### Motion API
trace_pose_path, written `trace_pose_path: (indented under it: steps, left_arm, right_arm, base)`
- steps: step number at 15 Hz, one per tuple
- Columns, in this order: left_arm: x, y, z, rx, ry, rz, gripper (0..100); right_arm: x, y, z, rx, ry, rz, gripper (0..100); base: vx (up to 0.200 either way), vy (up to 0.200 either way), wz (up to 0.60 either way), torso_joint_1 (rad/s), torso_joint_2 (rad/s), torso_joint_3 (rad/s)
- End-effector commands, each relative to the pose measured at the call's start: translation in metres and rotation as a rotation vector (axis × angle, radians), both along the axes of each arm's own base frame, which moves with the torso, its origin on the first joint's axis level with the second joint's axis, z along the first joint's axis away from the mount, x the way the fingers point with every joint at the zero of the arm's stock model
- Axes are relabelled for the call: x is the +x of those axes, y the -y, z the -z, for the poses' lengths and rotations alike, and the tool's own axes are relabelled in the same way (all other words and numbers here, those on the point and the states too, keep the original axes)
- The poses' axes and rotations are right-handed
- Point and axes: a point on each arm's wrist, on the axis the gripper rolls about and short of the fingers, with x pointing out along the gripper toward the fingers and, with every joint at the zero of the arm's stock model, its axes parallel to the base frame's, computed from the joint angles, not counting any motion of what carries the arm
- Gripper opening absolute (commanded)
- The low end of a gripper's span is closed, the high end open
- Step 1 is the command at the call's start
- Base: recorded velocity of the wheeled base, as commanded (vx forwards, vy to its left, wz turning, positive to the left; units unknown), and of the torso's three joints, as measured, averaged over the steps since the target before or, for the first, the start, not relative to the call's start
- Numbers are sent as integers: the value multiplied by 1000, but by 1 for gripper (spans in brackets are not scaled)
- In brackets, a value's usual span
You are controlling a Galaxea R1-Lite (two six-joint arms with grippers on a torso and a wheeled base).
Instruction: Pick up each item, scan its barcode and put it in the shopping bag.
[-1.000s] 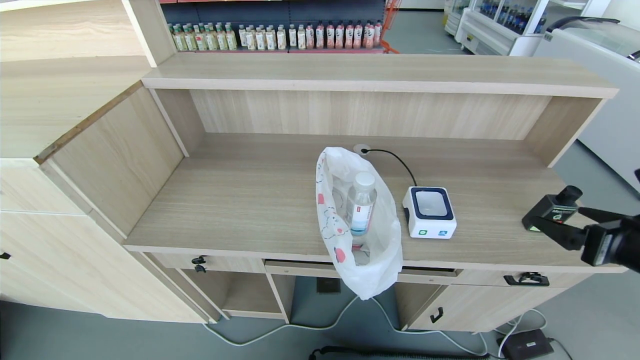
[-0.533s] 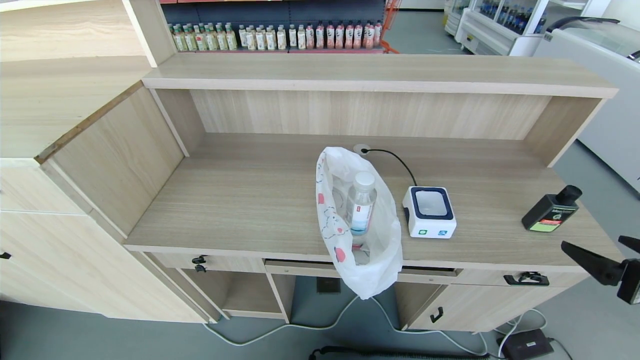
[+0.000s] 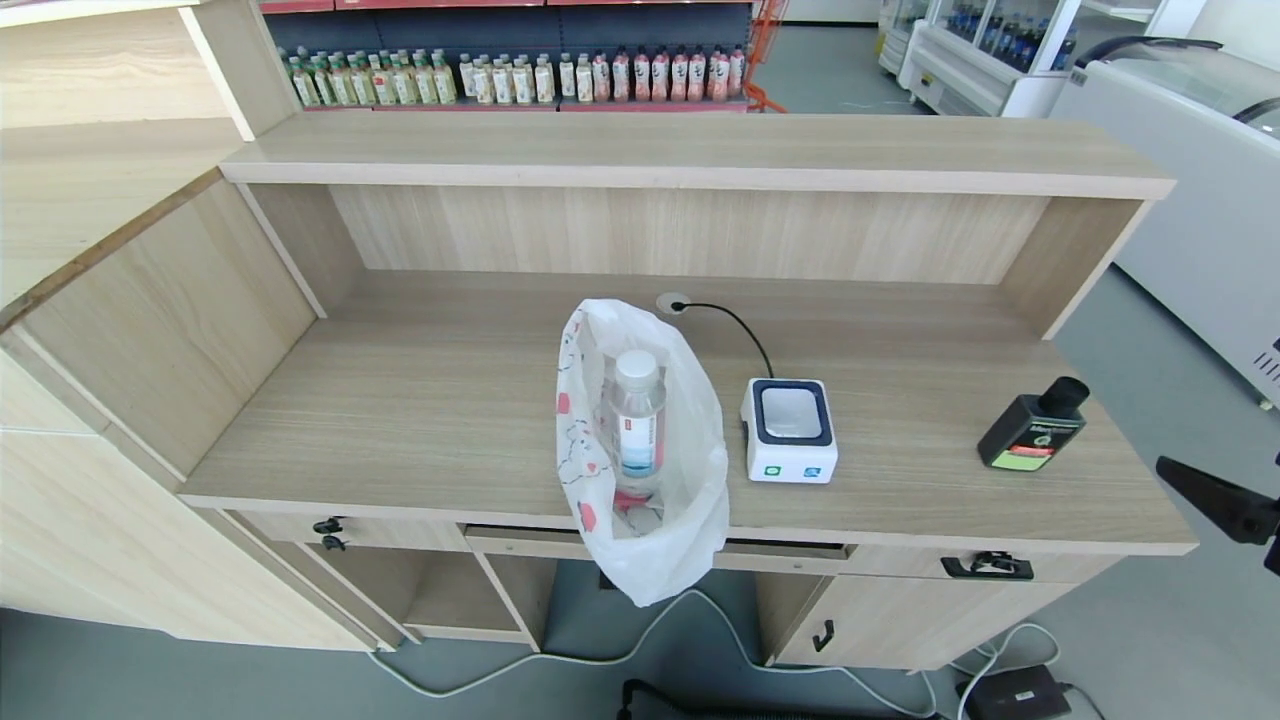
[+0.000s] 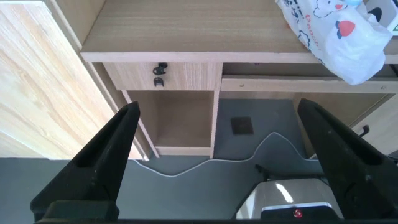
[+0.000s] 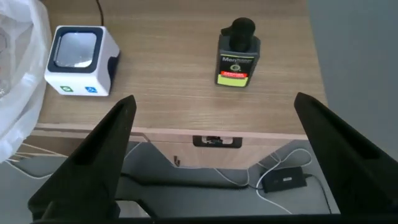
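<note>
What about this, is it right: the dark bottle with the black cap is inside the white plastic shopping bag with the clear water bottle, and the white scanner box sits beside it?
No. The head view shows the dark bottle with the black cap standing on the wooden counter, right of the white scanner box, not in the white plastic shopping bag. The rest holds.

Rows of drink bottles stand far behind the wooden counter (a black box lies on the floor below its right end).
</note>
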Motion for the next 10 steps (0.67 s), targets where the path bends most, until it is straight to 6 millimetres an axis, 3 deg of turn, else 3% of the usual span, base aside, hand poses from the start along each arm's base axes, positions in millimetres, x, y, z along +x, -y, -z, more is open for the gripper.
trace_pose_path:
  steps: [1,10]
  left_arm:
    - [0,0,0,0,-1,0,100]
    - [0,0,0,1,-1,0,100]
  right_arm:
    - [8,2,0,13,-13,-22,100]
    - [32,24,12,-81,-42,30,100]
  base:
    - [0,-200,0,2,2,7]
    - [0,-200,0,2,2,4]
